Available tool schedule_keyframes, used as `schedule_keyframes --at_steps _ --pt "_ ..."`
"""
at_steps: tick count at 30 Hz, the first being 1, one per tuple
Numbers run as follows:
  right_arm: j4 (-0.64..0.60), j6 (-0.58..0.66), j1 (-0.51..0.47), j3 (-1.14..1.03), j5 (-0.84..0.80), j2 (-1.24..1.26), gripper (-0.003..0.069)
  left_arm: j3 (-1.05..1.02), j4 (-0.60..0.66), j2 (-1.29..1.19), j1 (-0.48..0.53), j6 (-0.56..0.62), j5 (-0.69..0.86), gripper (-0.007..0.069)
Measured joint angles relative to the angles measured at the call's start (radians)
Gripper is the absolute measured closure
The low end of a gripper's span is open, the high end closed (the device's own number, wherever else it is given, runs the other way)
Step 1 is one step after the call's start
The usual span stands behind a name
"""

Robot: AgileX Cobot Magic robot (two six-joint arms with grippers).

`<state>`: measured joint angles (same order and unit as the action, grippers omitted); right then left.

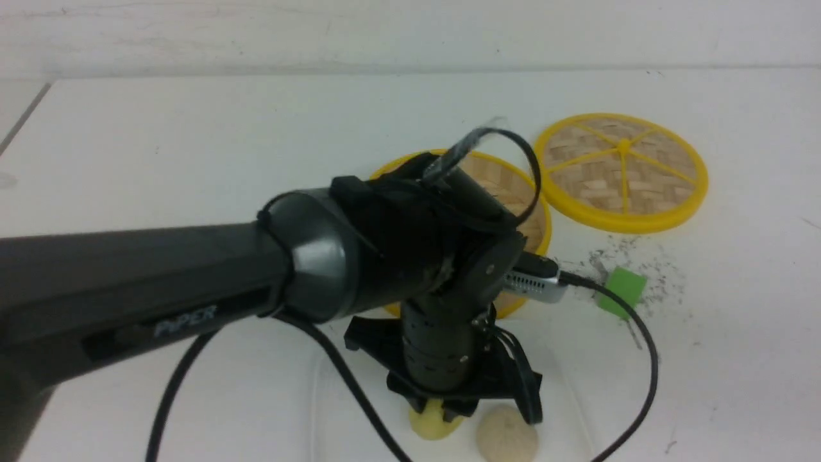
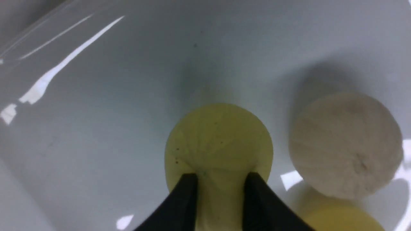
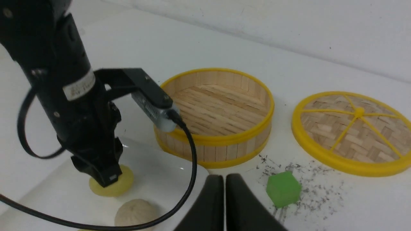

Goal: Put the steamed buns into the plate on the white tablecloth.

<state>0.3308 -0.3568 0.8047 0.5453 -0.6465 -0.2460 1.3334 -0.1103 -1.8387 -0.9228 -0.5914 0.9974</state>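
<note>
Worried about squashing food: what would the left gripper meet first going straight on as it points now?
Most likely the round, pale yellow steamed bun, right at the left gripper's tips, then the glossy white plate beneath; the remaining depth is unclear.

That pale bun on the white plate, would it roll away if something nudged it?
The beige bun might rock or roll a little, since its sides look rounded. It could also slide, as the plate looks glossy. The raised rim would probably stop a gentle roll.
</note>
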Motion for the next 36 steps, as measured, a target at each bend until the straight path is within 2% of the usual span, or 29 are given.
schedule_keyframes --at_steps 1,4,5,7,8,9,10,13,17,20,21,22,26,29,36 --pt "-0.001 0.0 0.0 0.009 -0.024 0.005 0.0626 0.0 0.0 -0.001 0.0 0.0 -0.003 0.0354" --pt "-0.007 0.013 0.0 0.122 -0.225 0.051 0.0636 0.001 0.004 -0.007 0.0 -0.003 -0.028 0.0203" --pt "-0.007 0.013 0.0 0.122 -0.239 0.053 0.0636 0.002 0.004 -0.005 0.0 -0.004 -0.029 0.0189" --pt "-0.012 0.058 0.0 0.212 -0.406 0.078 0.0665 0.012 0.004 0.005 0.0 -0.005 -0.028 0.0128" --pt "-0.019 0.077 0.0 0.247 -0.496 0.089 0.0673 0.026 -0.001 0.018 0.0 -0.005 -0.022 0.0109" --pt "-0.02 0.08 0.0 0.252 -0.496 0.09 0.0673 0.028 -0.002 0.021 0.0 -0.005 -0.02 0.0104" --pt "-0.029 0.096 0.0 0.28 -0.572 0.103 0.0675 0.048 -0.011 0.038 0.0 -0.005 -0.006 0.0097" --pt "-0.056 0.106 0.0 0.293 -0.612 0.135 0.0675 0.096 -0.034 0.075 0.0 -0.005 0.039 0.0108" --pt "-0.158 0.101 0.0 0.234 -0.584 0.214 0.0675 0.165 -0.088 0.123 0.0 -0.005 0.126 0.0204" --pt "-0.263 0.093 0.0 0.085 -0.367 0.263 0.0675 0.198 -0.129 0.153 0.0 -0.005 0.181 0.0377" --pt "-0.274 0.093 0.0 0.076 -0.335 0.264 0.0673 0.199 -0.13 0.153 0.0 -0.005 0.183 0.0377" --pt "-0.312 0.1 0.0 -0.011 -0.195 0.266 0.0673 0.201 -0.132 0.159 0.0 -0.005 0.194 0.0482" --pt "-0.336 0.138 0.0 -0.145 0.007 0.259 0.0673 0.201 -0.132 0.16 0.0 -0.005 0.198 0.0606" --pt "-0.342 0.176 0.0 -0.205 0.115 0.257 0.0673 0.201 -0.132 0.16 0.0 -0.005 0.198 0.0622" --pt "-0.363 0.225 0.0 -0.249 0.174 0.256 0.0673 0.201 -0.133 0.161 0.0 -0.005 0.198 0.0622"
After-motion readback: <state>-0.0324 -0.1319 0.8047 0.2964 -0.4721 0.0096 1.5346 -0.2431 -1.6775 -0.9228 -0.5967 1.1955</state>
